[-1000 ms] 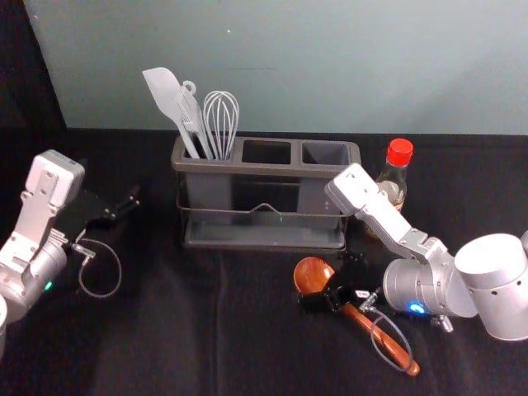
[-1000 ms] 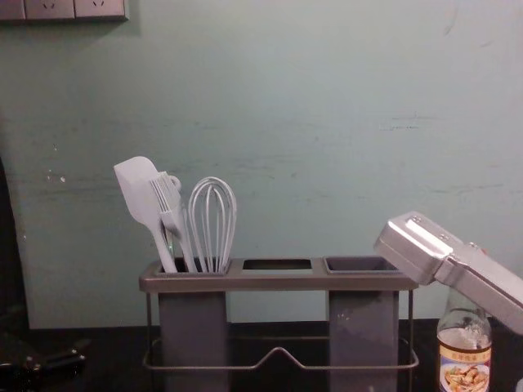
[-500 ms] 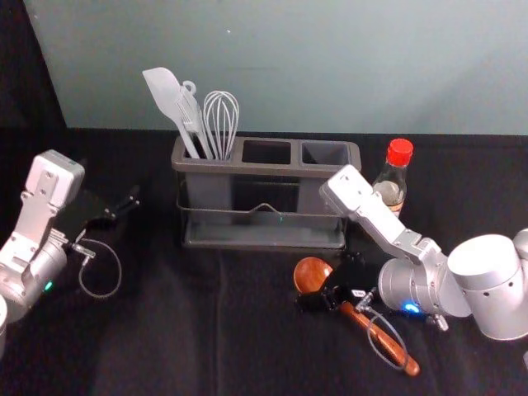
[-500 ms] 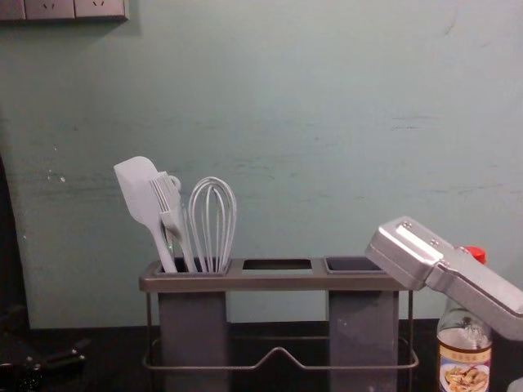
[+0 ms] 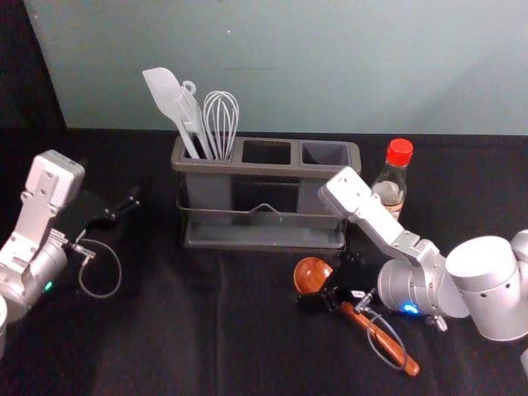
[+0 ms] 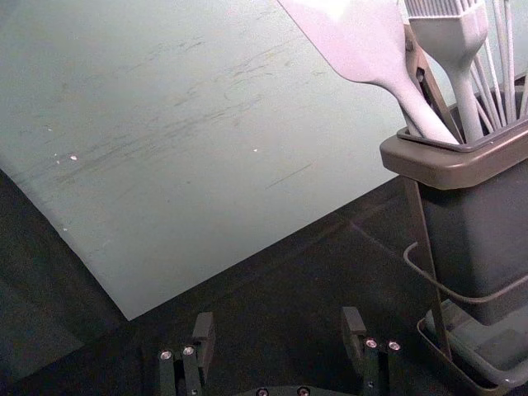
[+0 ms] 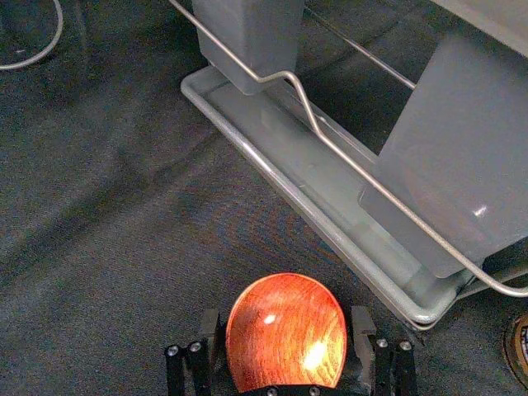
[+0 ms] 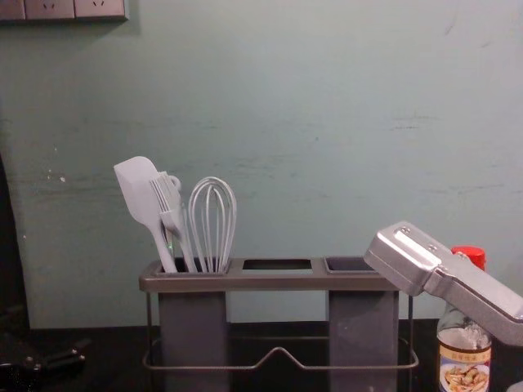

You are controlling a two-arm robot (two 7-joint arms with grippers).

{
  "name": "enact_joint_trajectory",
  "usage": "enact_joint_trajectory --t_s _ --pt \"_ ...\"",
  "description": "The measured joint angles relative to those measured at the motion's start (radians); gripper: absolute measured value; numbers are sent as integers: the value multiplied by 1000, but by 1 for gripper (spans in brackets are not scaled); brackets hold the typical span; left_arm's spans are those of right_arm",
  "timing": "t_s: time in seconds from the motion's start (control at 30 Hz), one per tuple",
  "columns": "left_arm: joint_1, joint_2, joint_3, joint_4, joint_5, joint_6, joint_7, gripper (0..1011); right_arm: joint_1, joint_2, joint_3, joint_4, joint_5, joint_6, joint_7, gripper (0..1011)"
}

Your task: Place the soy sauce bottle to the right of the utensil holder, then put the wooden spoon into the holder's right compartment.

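Observation:
The wooden spoon [image 5: 313, 275] lies on the dark cloth in front of the utensil holder [image 5: 266, 169], its handle slanting toward the near right. My right gripper [image 5: 332, 285] is low over the spoon, open. In the right wrist view, the spoon's round bowl [image 7: 286, 330] sits between the fingertips of the open right gripper [image 7: 286, 337]. Upright to the right of the holder stands the soy sauce bottle [image 5: 391, 186], red-capped; in the chest view the right arm partly covers the bottle [image 8: 464, 363]. My left gripper [image 5: 124, 212] idles at the left; the left wrist view shows the left gripper [image 6: 279, 330] open.
A white spatula [image 5: 166, 95], a brush and a whisk [image 5: 221, 124] stand in the holder's left compartment. The holder's right compartment [image 5: 325, 153] has the right arm's grey housing close in front of it. A pale wall rises behind the table.
The right arm has shifted slightly left, and its housing sits a little lower in the chest view, exposing more of the red cap. Left arm, spoon and bottle have stayed put.

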Motion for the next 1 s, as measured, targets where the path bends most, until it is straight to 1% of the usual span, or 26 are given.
enact_joint_trajectory --t_s 0.5,0.63,0.73,0.8,1.0 --pt "0 0 0 0 0 0 0 1005 0 2 -2 -2 2 1 0 1004" --pt "0 0 0 0 0 0 0 1005 0 2 -2 -3 3 1 -1 937" --pt "0 0 0 0 0 0 0 1005 0 2 -2 -3 3 2 -1 865" --pt "0 0 0 0 0 0 0 1005 0 2 -2 -3 3 2 -1 840" --pt "0 0 0 0 0 0 0 1005 1 2 -2 -3 4 2 -1 840"
